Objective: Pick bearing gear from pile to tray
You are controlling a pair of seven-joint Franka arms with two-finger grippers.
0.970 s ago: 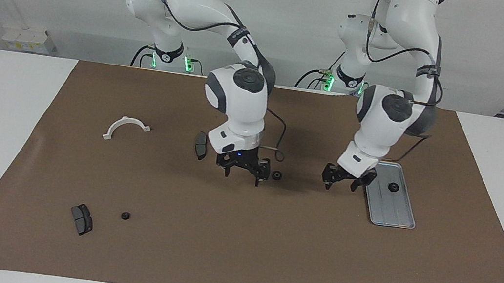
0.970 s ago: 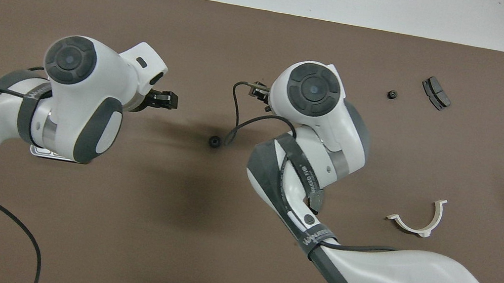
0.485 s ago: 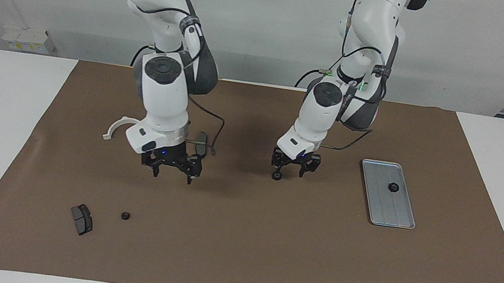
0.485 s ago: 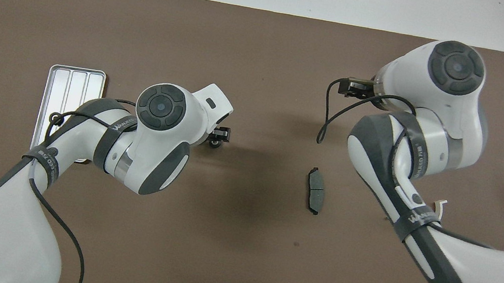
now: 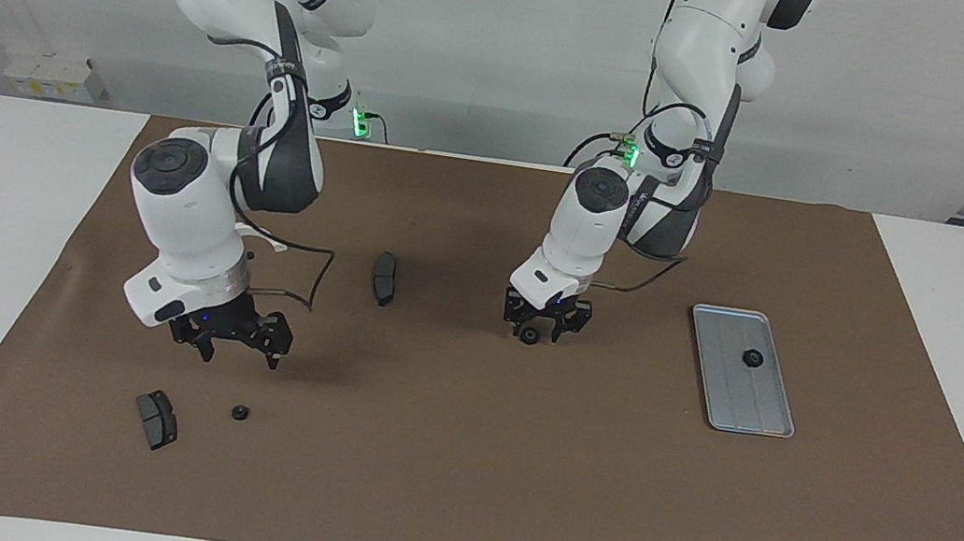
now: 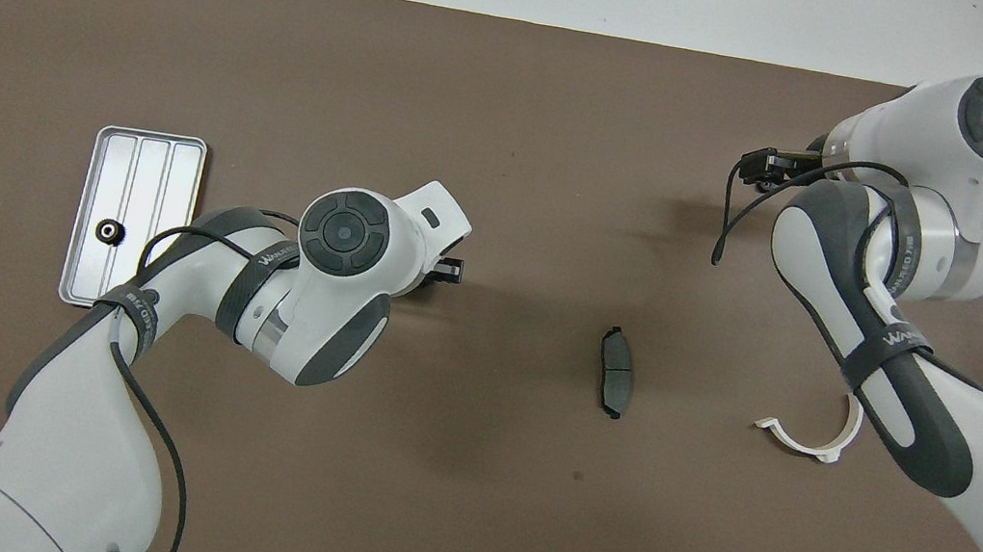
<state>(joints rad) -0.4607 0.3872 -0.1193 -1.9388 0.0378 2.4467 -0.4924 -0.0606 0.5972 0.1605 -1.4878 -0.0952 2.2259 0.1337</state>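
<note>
A small black bearing gear (image 5: 530, 335) lies on the brown mat near the middle. My left gripper (image 5: 540, 324) is down over it, fingers open on either side of it; in the overhead view only the tip of this gripper (image 6: 450, 269) shows past the wrist, and the gear is hidden. The silver tray (image 5: 752, 398) lies toward the left arm's end and holds one black gear (image 5: 752, 357), which also shows in the overhead view (image 6: 108, 231). My right gripper (image 5: 237, 356) is open and empty, raised over a second loose gear (image 5: 239, 412) and a dark brake pad (image 5: 156, 419).
Another brake pad (image 5: 385, 278) lies on the mat between the two arms, nearer to the robots than the middle gear. A white half-ring bracket (image 6: 808, 440) lies toward the right arm's end, partly under that arm. The brown mat (image 5: 463, 475) covers the table.
My left gripper has moved off the tray to the middle gear and come down around it. My right gripper has swung from the middle toward its own end, over the loose gear and brake pad.
</note>
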